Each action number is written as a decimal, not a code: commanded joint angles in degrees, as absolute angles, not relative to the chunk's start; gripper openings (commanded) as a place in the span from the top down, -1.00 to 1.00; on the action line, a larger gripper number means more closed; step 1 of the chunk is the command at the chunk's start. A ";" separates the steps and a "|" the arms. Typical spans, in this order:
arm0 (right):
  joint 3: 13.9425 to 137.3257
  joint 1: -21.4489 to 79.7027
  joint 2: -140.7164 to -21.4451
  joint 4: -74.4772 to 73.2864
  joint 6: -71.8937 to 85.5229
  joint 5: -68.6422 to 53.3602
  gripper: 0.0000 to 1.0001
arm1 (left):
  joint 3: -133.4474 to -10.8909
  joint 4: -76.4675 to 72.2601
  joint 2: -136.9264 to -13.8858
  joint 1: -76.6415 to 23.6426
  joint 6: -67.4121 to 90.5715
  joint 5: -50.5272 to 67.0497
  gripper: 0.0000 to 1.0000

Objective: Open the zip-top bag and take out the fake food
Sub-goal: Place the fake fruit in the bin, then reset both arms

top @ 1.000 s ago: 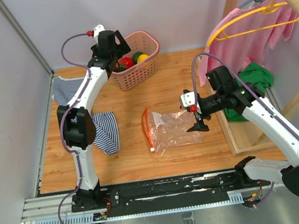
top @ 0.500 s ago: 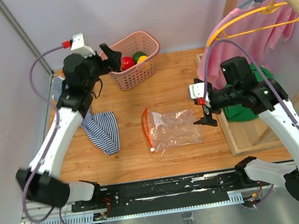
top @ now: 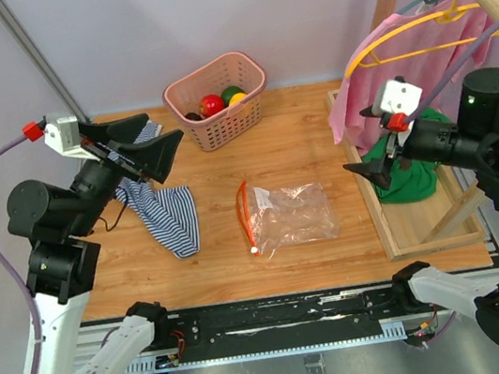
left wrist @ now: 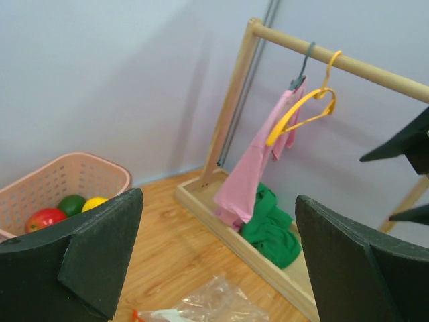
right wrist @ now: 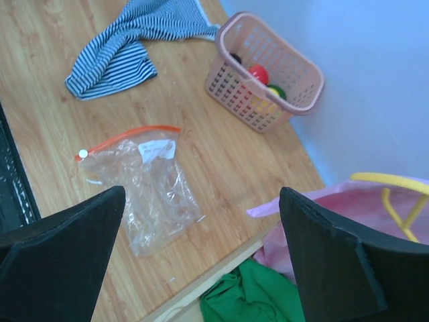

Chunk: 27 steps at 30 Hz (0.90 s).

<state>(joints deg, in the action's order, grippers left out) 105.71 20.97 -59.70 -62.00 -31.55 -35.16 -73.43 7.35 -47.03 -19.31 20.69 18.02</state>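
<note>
Both spread wide and holding nothing, left tool point(top: 157, 133) and right tool point(top: 361, 143) hang raised above the tabletop point(top: 298, 132), zip-top bag point(top: 290, 216) lies flat mid-tabletop, apparently emptied, fake food point(top: 213, 104) sits in the pink basket point(top: 249, 65), so removal looks done and next likely means just parking arms.

1 zip-top bag point(top: 292, 216), 1 pink basket point(top: 251, 77) w/ 4 fake food pcs point(top: 211, 105) showing, 1 striped cloth point(top: 167, 214), 2 hangers point(left wrist: 278, 131), 1 pink top point(top: 402, 68), 1 green cloth point(top: 420, 181).

Probably a robotics lab: plain walls point(top: 249, 7) boxing a wooden table point(top: 279, 135), metal mounting rail point(top: 279, 313).
</note>
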 commanded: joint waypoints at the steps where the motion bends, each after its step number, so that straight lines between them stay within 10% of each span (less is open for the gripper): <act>1: 112.82 20.03 -62.40 -61.39 -24.83 -32.19 -0.97 | -78.46 16.71 -46.31 -19.36 22.36 21.91 -0.99; 27: 118.45 20.17 -65.18 -55.90 -12.77 -32.69 -0.97 | -80.74 31.17 -42.96 -19.42 17.65 12.63 -0.99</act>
